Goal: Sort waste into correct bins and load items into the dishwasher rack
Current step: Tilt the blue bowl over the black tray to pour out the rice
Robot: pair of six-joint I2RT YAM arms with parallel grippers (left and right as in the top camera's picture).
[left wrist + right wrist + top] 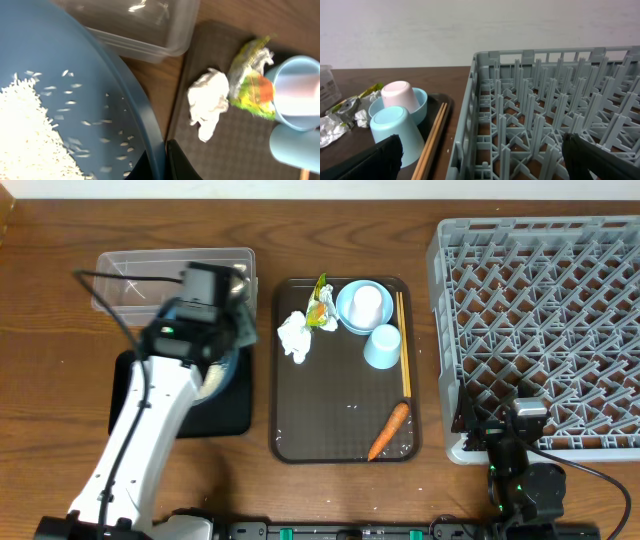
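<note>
We hold rice [25, 140] in the dark-blue bowl [50, 45].
Left jaws pinch its rim, right jaws gape empty; tilting may spill grains beside the black tray [230, 415].

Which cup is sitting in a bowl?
The white cup, upside down in the small blue bowl; the blue cup stands on the tray instead.

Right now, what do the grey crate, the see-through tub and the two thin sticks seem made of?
Grey crate: looks like moulded plastic, matte, with uniform colour and identical repeated pegs.
Clear tub: probably thin glossy plastic; the table shows through and its walls catch highlights.
Sticks: seemingly wood or bamboo, pale tan, dull, no shine.
</note>
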